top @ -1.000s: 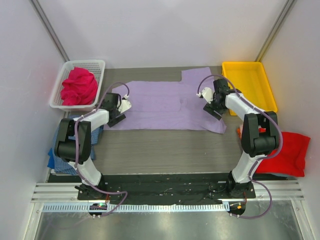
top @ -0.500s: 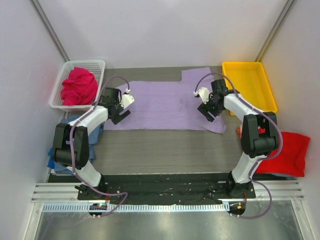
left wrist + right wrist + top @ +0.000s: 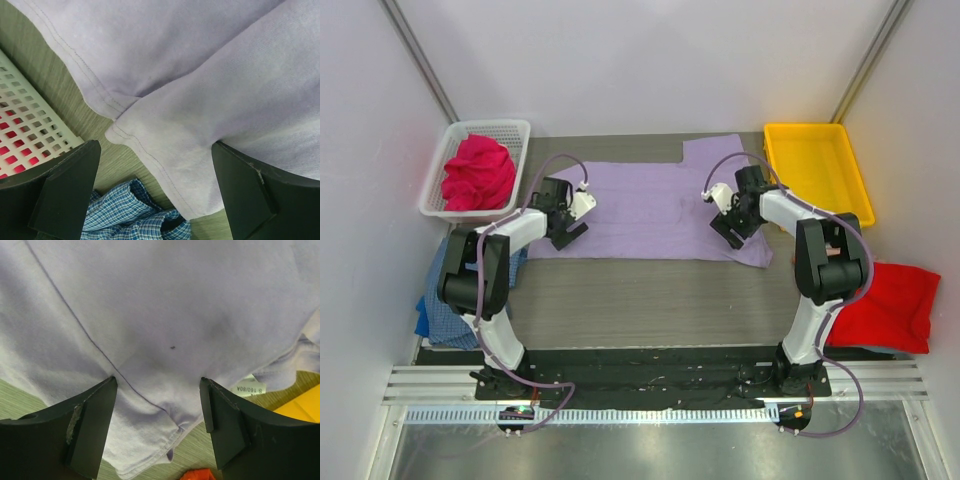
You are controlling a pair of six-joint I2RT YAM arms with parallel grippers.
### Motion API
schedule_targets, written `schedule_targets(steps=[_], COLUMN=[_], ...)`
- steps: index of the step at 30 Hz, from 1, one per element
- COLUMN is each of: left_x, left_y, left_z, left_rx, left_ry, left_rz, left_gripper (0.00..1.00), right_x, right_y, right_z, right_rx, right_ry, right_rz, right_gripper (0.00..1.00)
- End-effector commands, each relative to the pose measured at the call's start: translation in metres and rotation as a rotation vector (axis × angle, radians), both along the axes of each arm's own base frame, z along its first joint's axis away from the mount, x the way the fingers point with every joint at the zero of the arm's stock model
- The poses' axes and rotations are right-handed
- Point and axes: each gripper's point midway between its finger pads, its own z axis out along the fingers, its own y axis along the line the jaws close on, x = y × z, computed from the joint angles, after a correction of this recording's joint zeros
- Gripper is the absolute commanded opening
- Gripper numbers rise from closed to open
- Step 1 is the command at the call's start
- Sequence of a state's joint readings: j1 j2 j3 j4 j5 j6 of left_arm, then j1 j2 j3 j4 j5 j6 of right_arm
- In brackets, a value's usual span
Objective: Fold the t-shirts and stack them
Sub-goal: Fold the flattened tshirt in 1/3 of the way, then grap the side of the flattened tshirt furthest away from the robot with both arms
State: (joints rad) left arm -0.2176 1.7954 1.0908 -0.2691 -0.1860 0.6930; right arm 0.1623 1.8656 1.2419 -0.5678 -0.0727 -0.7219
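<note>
Lavender t-shirt [image 3: 650, 205] lies flat; left gripper [image 3: 567, 230] and right gripper [image 3: 728, 228] spread above it.

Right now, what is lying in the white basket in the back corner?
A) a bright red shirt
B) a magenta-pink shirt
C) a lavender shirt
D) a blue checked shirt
B: the magenta-pink shirt sits bunched up inside the white mesh basket, while the blue checked shirt and the red shirt lie outside it at the table's near sides.
</note>
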Motion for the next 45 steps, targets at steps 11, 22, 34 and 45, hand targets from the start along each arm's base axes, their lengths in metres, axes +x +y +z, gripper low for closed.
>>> schedule_targets(steps=[11,22,34,45], left_x=[-0.053,-0.106,-0.169,-0.171], left_y=[0.000,-0.003,0.000,0.000], left_z=[-0.028,-0.017,-0.023,-0.015], left_rx=[0.126,0.140,0.133,0.136], left_ry=[0.110,0.144,0.189,0.147], left_rz=[-0.076,-0.081,-0.077,-0.080], left_gripper=[1.00,1.00,1.00,1.00], right_x=[-0.073,-0.107,-0.151,-0.151], right_y=[-0.007,-0.002,0.005,0.012], right_z=[-0.009,0.001,0.011,0.028], right_rx=[-0.129,-0.147,-0.134,-0.129], right_ry=[0.124,0.141,0.145,0.073], right_rz=[0.223,0.288,0.315,0.316], right_gripper=[0.77,0.77,0.77,0.77])
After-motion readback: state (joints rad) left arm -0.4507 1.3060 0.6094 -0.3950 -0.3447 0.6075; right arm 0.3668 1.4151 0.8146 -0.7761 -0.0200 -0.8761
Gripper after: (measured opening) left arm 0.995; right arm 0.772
